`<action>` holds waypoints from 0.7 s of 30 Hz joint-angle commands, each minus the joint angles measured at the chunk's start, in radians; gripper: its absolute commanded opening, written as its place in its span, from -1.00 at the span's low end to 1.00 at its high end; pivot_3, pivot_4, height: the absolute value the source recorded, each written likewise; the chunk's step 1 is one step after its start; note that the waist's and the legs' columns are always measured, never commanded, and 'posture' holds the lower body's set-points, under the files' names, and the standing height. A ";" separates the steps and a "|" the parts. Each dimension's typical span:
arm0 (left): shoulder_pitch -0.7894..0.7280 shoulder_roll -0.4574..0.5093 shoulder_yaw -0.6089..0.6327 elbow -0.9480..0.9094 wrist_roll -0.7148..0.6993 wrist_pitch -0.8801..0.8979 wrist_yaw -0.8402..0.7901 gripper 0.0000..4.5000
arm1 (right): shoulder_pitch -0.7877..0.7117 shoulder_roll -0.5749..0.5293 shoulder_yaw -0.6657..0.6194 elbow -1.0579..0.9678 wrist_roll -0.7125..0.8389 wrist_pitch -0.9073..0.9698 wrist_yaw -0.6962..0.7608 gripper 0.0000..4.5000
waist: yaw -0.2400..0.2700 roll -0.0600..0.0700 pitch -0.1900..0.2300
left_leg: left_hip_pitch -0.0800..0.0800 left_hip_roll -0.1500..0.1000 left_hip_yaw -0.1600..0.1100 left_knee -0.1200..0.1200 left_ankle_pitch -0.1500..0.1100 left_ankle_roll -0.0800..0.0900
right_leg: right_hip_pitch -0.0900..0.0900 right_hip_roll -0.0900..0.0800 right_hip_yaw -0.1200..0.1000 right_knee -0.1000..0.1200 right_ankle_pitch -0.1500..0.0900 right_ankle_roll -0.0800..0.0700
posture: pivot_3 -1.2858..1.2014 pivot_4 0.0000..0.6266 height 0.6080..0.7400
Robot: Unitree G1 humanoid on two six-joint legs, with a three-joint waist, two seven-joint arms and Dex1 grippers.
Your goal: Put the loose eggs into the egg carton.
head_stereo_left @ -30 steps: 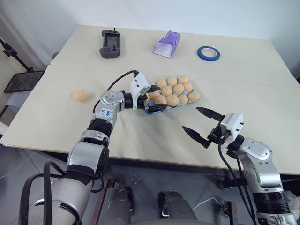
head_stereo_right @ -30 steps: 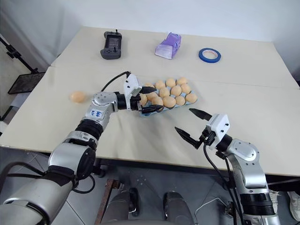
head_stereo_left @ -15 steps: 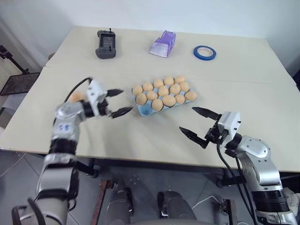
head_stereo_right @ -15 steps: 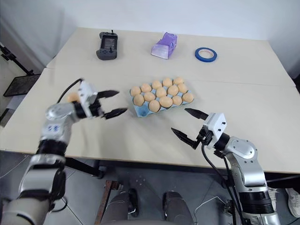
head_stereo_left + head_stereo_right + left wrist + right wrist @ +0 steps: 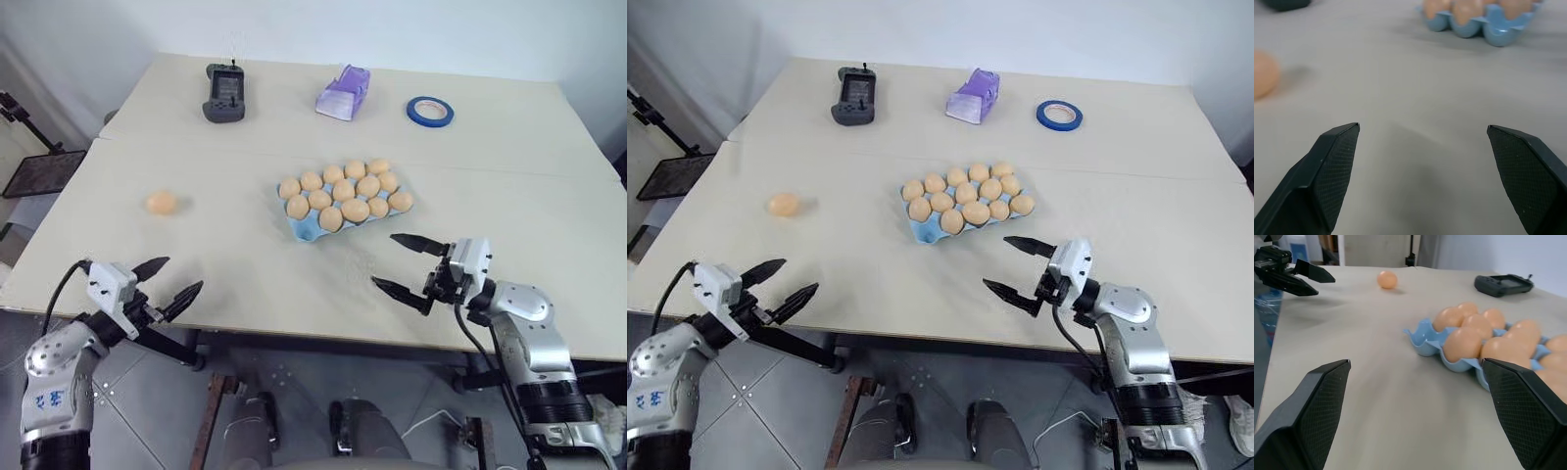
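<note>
One loose egg [image 5: 162, 203] lying alone on the bench [image 5: 245, 264], well left of the egg carton [image 5: 343, 201] at mid-bench, nearly full. Left hand [image 5: 168, 284] released, empty, at the near edge. Right hand [image 5: 404, 264] released, empty, near the carton.

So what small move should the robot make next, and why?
Probably bring the left gripper forward to the loose egg. That egg lies alone on the table, apart from the egg carton, which has a free cup at its near corner. The gripper's jaws are open and hold nothing.
</note>
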 commanded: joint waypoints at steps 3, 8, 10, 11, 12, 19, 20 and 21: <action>0.004 -0.048 0.073 -0.072 -0.039 0.010 0.151 0.97 | -0.016 0.024 0.006 0.037 -0.001 -0.069 0.029 1.00 | -0.001 0.000 0.000 | 0.000 0.000 0.000 -0.001 0.000 0.000 | 0.000 0.000 0.000 -0.001 0.000 0.000 | 0.03 -0.52 1.00; -0.131 -0.040 0.072 0.006 -0.045 0.046 0.244 0.97 | -0.003 0.034 0.029 0.026 -0.005 -0.067 0.044 1.00 | 0.003 0.000 0.000 | 0.000 0.000 0.000 -0.001 0.000 0.000 | 0.001 0.000 -0.001 -0.001 0.000 0.000 | 0.03 -0.52 1.00; -0.209 -0.021 0.067 0.071 -0.029 0.053 0.276 0.97 | -0.005 0.035 0.031 0.021 -0.005 -0.064 0.035 1.00 | 0.002 0.000 0.000 | 0.000 0.000 -0.001 0.000 0.000 0.000 | 0.001 0.000 -0.001 0.000 0.000 0.001 | 0.03 -0.52 1.00; -0.260 -0.008 0.060 0.118 -0.021 0.053 0.284 0.97 | -0.006 0.036 0.033 0.014 -0.006 -0.059 0.031 1.00 | 0.001 0.000 0.000 | 0.000 -0.001 -0.001 0.001 0.000 0.000 | 0.001 0.000 -0.001 0.000 0.000 0.001 | 0.03 -0.52 1.00; -0.296 0.002 0.054 0.152 -0.015 0.052 0.289 0.97 | -0.006 0.036 0.034 0.010 -0.007 -0.056 0.027 1.00 | 0.001 0.000 0.000 | 0.000 -0.001 -0.001 0.001 0.000 0.000 | 0.001 0.000 -0.001 0.000 0.001 0.001 | 0.03 -0.52 1.00; -0.668 0.076 -0.059 0.638 0.128 -0.068 0.319 0.97 | -0.011 0.034 0.043 -0.063 -0.011 -0.001 -0.020 1.00 | 0.004 0.000 0.000 | -0.001 -0.001 0.000 0.000 0.001 0.000 | 0.000 0.001 -0.001 0.000 0.001 0.002 | 0.03 -0.52 1.00; -0.718 0.083 -0.071 0.723 0.144 -0.096 0.315 0.97 | -0.011 0.034 0.043 -0.073 -0.012 0.006 -0.028 1.00 | 0.003 0.000 0.000 | -0.001 -0.001 0.001 0.000 0.001 0.000 | 0.000 0.001 -0.001 0.000 0.001 0.002 | 0.03 -0.52 1.00; -0.758 0.089 -0.080 0.798 0.156 -0.116 0.317 0.97 | -0.011 0.035 0.043 -0.081 -0.013 0.012 -0.036 1.00 | 0.004 0.000 0.000 | -0.001 -0.001 0.001 0.000 0.001 0.000 | -0.001 0.002 0.000 0.000 0.001 0.002 | 0.03 -0.52 1.00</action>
